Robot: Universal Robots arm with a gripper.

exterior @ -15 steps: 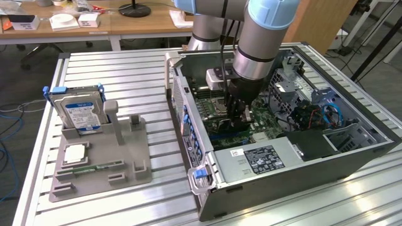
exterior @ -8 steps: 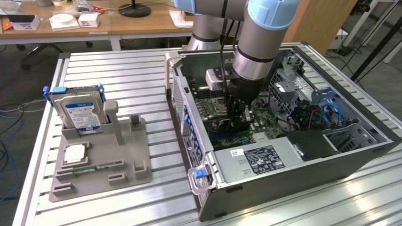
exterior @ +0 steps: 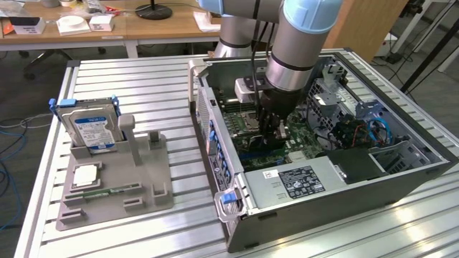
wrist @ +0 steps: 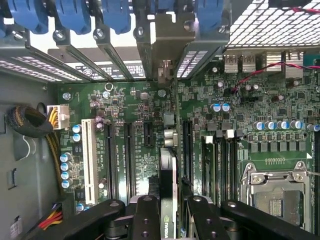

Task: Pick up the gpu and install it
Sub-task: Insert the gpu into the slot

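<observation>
Black gpu point(wrist: 167, 195) sits edge-on between your gripper point(wrist: 169, 220) fingers point(wrist: 146, 220), clamped narrow on the card; you can read a green logo on its edge in the wrist view. Card hangs just above the green motherboard point(wrist: 240, 125), lined up along the long black expansion slots point(wrist: 127, 155), with its far end pointing toward the silver slot brackets point(wrist: 112, 60) and blue retainer clips point(wrist: 75, 15) at the case's rear wall. You cannot tell whether its lower edge already touches a slot.

In the exterior view your arm point(exterior: 298, 48) reaches straight down into the open computer case point(exterior: 323, 199), gripper low over the board beside the CPU socket point(wrist: 277, 192). White slot point(wrist: 90, 155) lies well off to one side of the card.

On the aluminium desk point(exterior: 373, 231), at the exterior view's left, a grey fixture tray point(exterior: 147, 177) carries an upright hard drive point(exterior: 92, 129) with blue label, a small silver chip point(exterior: 85, 174) and a green memory stick point(exterior: 111, 191).
</observation>
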